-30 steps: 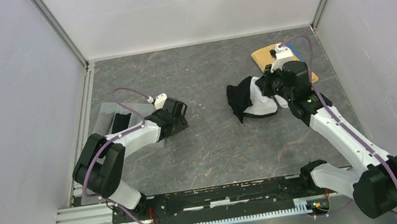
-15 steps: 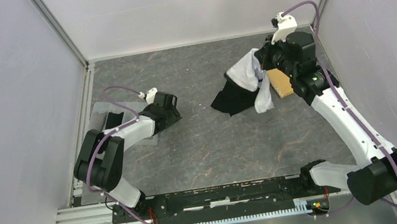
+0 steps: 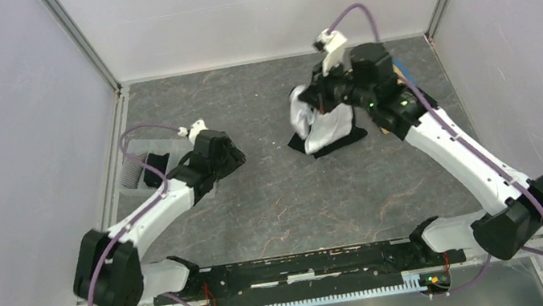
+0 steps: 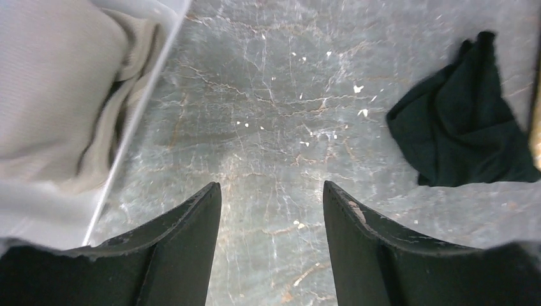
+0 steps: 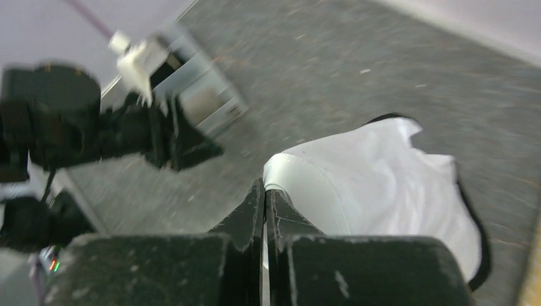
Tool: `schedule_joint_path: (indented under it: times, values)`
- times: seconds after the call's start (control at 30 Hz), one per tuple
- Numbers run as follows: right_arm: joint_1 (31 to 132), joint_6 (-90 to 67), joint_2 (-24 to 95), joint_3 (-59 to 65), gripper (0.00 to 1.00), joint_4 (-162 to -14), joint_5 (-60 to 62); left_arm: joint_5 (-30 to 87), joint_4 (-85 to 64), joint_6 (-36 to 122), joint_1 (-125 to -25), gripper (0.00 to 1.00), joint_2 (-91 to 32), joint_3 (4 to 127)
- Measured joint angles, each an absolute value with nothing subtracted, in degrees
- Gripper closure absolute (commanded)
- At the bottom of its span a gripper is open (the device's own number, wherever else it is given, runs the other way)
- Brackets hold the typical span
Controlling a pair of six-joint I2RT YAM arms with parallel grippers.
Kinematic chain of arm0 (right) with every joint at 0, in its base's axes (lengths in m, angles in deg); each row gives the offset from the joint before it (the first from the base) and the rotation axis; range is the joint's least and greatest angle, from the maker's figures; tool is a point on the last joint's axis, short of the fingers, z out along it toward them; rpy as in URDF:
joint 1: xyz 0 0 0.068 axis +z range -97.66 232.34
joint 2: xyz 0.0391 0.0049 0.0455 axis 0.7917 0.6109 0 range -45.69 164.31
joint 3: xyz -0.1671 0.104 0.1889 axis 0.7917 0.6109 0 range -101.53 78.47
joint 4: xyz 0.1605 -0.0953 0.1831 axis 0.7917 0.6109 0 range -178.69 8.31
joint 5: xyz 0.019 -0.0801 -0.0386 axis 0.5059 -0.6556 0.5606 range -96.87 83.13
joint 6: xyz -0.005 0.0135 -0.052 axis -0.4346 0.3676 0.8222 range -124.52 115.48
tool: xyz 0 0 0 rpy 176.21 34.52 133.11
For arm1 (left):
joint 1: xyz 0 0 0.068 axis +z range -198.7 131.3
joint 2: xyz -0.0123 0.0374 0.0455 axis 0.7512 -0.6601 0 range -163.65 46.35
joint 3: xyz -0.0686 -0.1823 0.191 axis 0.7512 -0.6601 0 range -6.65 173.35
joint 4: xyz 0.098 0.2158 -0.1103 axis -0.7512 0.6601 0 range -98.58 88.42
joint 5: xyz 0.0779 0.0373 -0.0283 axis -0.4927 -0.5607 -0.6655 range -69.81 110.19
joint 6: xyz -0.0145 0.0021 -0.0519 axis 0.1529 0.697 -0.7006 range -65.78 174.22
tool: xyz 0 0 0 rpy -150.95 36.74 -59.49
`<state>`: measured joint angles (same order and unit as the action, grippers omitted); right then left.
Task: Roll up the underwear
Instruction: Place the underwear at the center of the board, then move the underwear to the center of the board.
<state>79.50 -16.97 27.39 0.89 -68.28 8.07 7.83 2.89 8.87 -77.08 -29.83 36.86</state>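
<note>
Grey, marble-veined tabletop (image 3: 283, 200) fills the floor of the white-walled cell. At its left edge sits a clear plastic tray (image 3: 131, 151). In the overhead view a grey striped piece (image 3: 130, 174) and a black piece (image 3: 157, 167) lie in the tray's compartments. In the left wrist view a pale ribbed garment (image 4: 57, 95) lies behind the tray wall.

Toward the far right of the table, the white underwear (image 3: 321, 124) is a soft, smooth cloth bunched at the top. It hangs down in loose folds from the right gripper (image 5: 265, 203), whose fingers are pinched tight on its upper edge. Its lower part hangs above the black underwear (image 3: 298, 146), a crumpled dark piece lying flat on the table and showing as a rim around the white cloth. A sliver of yellow towel (image 3: 390, 128) shows past the right arm.

The left gripper (image 4: 271, 191) hovers over bare table just beside the tray, with its fingers spread and nothing between them. The black underwear lies well apart from it.
</note>
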Motion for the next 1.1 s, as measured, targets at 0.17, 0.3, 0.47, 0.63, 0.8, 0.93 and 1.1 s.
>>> schedule_joint_path:
  times: [0.17, 0.3, 0.47, 0.63, 0.8, 0.93, 1.1]
  values:
    - [88.42, -15.11, 29.05, 0.81, 1.0, -64.81, 12.47, 2.37, 9.18, 6.1, -77.06, 0.32, -17.42, 36.68]
    - [89.73, -14.85, 22.8, 10.16, 0.59, -66.75, 14.19, -1.94, 13.29, 4.98, -77.06, 0.32, -9.26, 36.86]
    - [89.75, -15.5, 15.65, 30.64, 0.44, -68.2, 9.54, -3.62, 16.44, 4.81, -77.06, 0.32, -7.65, 36.9]
    - [89.21, -16.2, 19.04, 37.31, 0.48, -67.21, -0.52, -2.27, 17.11, 4.59, -77.06, 0.32, -8.98, 36.27]
    - [85.51, -16.2, 26.91, 36.45, 0.6, -72.76, -5.57, 0.34, 17.4, 4.61, -77.06, 0.32, -9.09, 35.0]
    - [83.26, -16.16, 34.62, 34.73, 0.63, -74.88, -8.23, 2.57, 18.16, 4.61, -77.06, 0.32, -8.63, 33.51]
    - [80.16, -15.99, 43.49, 30.38, 0.6, -76.35, -9.52, 4.29, 21.49, 4.61, -77.06, 0.32, -7.36, 33.12]
